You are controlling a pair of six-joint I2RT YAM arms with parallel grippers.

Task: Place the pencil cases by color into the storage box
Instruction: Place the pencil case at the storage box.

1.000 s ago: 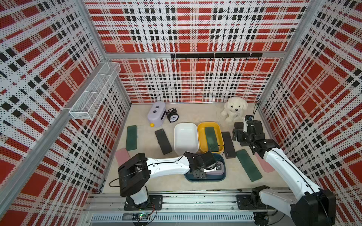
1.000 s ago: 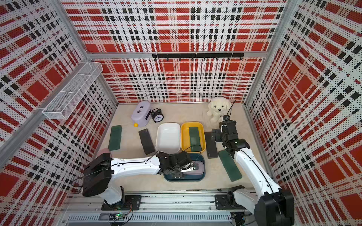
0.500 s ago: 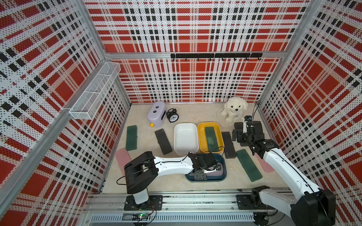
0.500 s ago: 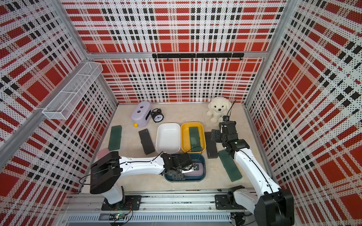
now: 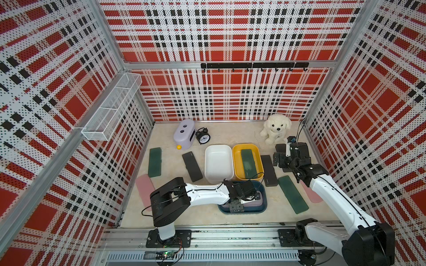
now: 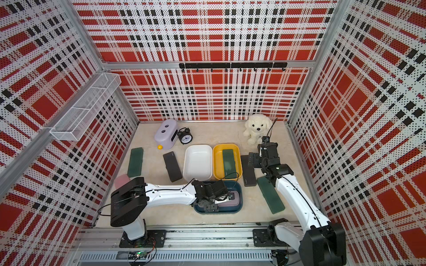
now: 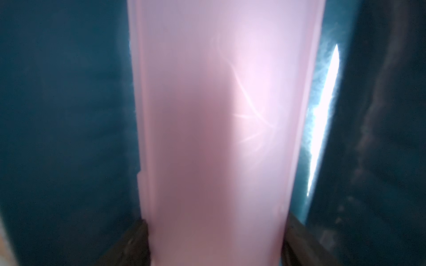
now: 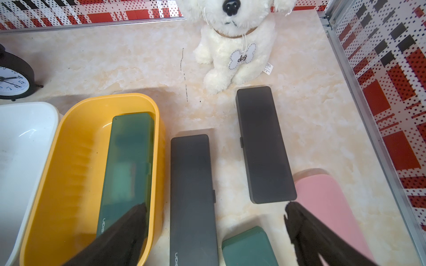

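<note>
Two dark fingers (image 7: 136, 239) of our left gripper (image 7: 215, 221) are clamping one end of a pale pink pencil case (image 7: 214, 103), holding it lengthwise inside the dark blue bin (image 5: 250, 211), the nearest of three bins. Whether it is touching the bin floor we cannot tell. Our right gripper (image 8: 214, 209) is hanging over the right side of the table (image 8: 115, 64) with its jaws standing wide apart. Below it we are seeing a long black case (image 8: 193, 195) lying just right of the yellow bin (image 8: 76, 161), which is holding a dark green case (image 8: 129, 156). Farther right are lying a second black case (image 8: 265, 145), a pink case (image 8: 327, 202) and a green case (image 8: 249, 248). Left of the yellow bin the white bin (image 5: 217, 163) is sitting. Beyond it to the left, a third black case (image 5: 192, 166), a far-left green case (image 5: 155, 162) and a near-left pink case (image 5: 144, 191) are lying on the table.
</note>
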